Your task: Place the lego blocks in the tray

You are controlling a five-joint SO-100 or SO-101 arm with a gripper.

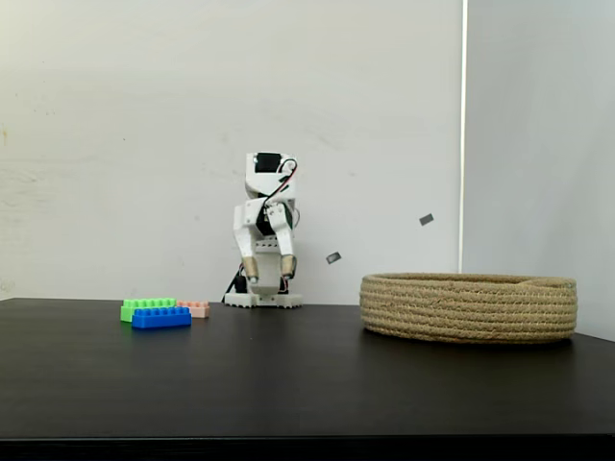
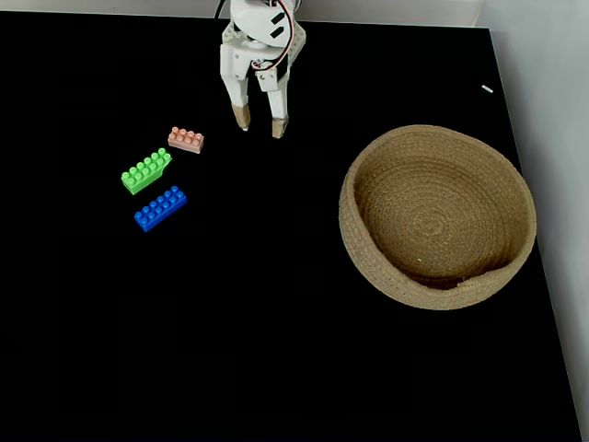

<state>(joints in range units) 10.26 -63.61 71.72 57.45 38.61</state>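
Note:
Three lego blocks lie on the black table, left of the arm in both fixed views: a blue one (image 2: 160,208) (image 1: 160,317), a light green one (image 2: 145,171) (image 1: 144,306) and a small pale pink one (image 2: 186,140) (image 1: 195,308). The tray (image 2: 438,216) (image 1: 469,307), a wide coiled-rope basket, sits at the right and holds nothing. My white gripper (image 2: 260,122) (image 1: 268,271) hangs at the back of the table, fingers pointing down, open with nothing between them. It is right of the pink block and apart from all three.
A white wall stands behind the black table (image 2: 276,350). The table's right edge (image 2: 538,239) runs just beyond the tray. The arm's base (image 1: 262,300) rests at the back centre.

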